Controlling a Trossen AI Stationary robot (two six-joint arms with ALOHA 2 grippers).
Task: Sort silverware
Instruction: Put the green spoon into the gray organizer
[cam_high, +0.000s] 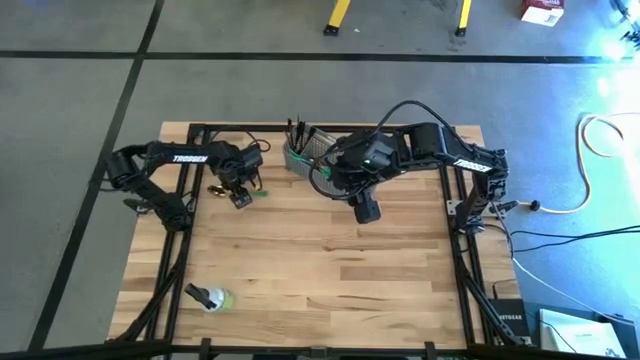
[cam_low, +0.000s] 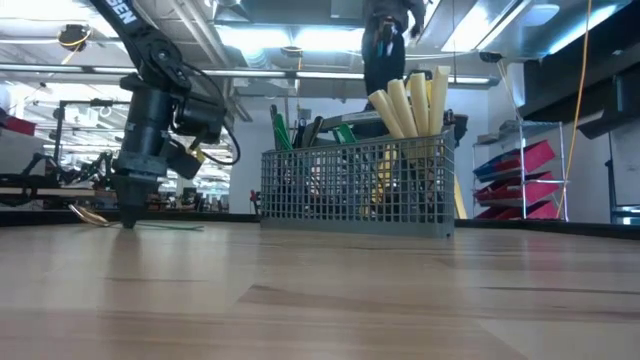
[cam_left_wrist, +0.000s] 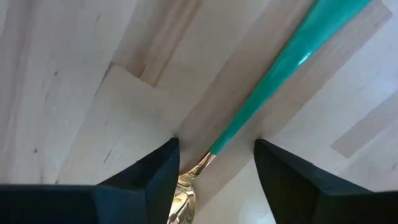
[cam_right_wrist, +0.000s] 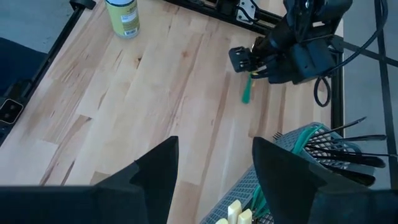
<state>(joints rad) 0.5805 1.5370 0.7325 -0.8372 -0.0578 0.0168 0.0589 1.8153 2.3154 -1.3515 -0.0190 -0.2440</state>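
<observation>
A gold spoon (cam_left_wrist: 185, 194) lies on the wooden table at the far left, its thin neck meeting the end of a green strip (cam_left_wrist: 280, 68). My left gripper (cam_left_wrist: 216, 168) points straight down over that joint, open. Its fingers stand on either side of the spoon's neck, down at the table (cam_low: 128, 222); I cannot tell whether they touch it. The grey mesh basket (cam_low: 355, 190) holds upright cream-handled knives (cam_low: 410, 100) and dark forks (cam_right_wrist: 348, 152). My right gripper (cam_right_wrist: 214, 168) hangs open and empty, high above the table near the basket (cam_high: 366, 212).
A small bottle with a yellow-green label (cam_high: 210, 297) lies near the front left corner. The black frame rails (cam_high: 180, 250) run along the table's edges. Bare wood (cam_high: 330, 270) spreads across the middle and front of the table.
</observation>
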